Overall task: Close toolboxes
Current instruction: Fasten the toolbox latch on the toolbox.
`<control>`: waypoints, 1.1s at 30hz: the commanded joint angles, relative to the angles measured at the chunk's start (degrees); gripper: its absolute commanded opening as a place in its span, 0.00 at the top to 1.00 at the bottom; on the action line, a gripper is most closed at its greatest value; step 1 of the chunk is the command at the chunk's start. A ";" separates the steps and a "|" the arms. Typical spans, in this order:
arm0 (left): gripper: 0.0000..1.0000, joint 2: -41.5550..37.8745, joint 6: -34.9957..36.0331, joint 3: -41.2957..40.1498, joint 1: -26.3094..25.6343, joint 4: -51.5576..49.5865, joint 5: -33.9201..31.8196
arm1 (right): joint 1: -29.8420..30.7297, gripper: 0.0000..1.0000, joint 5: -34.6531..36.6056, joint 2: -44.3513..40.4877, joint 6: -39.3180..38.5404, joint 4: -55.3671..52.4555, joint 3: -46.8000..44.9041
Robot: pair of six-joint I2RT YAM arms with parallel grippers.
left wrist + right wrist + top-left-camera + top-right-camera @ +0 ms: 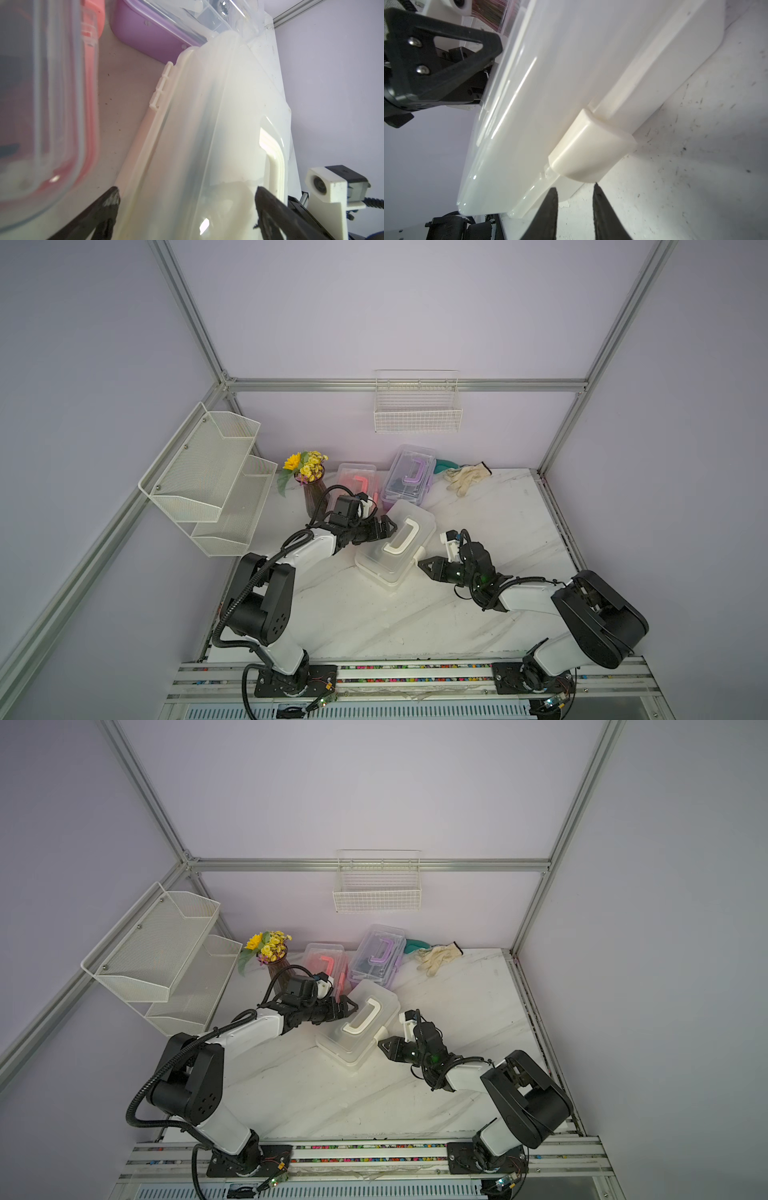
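Right wrist view shows the right gripper (574, 187), jaws narrowly apart and empty, facing the latch (591, 149) of the mid-table white toolbox (550, 72) at its 4 o'clock; the left gripper (187, 193), jaws spread wide, straddles the lid (207, 124).

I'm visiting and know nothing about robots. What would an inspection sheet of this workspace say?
Surface: white marbled tabletop, dark specks.
Job's things: white toolbox central, lid down; pink toolbox and purple toolbox behind, lids look down.
Clutter: flower vase, work glove, teal item right of the purple toolbox.
Grippers: left gripper wide open, straddling the white toolbox's edge; right gripper narrowly open, tips at its latch, holding nothing.
Cables: black hose along the left arm; thin wires low in front.
Surroundings: wire basket hung at back, mesh rack at side, aluminium frame.
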 commanded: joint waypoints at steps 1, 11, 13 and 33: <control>0.01 -2.50 1.34 -2.44 -1.08 -6.45 3.23 | -0.95 0.66 -0.94 0.67 1.42 6.28 0.63; 0.04 -0.47 1.75 -1.45 -1.10 -6.08 3.90 | -3.04 0.60 -1.42 4.95 -0.86 11.23 0.87; 0.05 -0.29 1.34 -1.48 -1.11 -4.96 4.39 | -3.00 0.60 -2.08 6.23 -0.49 13.62 0.99; 0.14 3.67 -2.18 -3.23 -4.52 -0.84 8.83 | -3.05 0.56 -5.27 13.32 3.09 26.34 1.69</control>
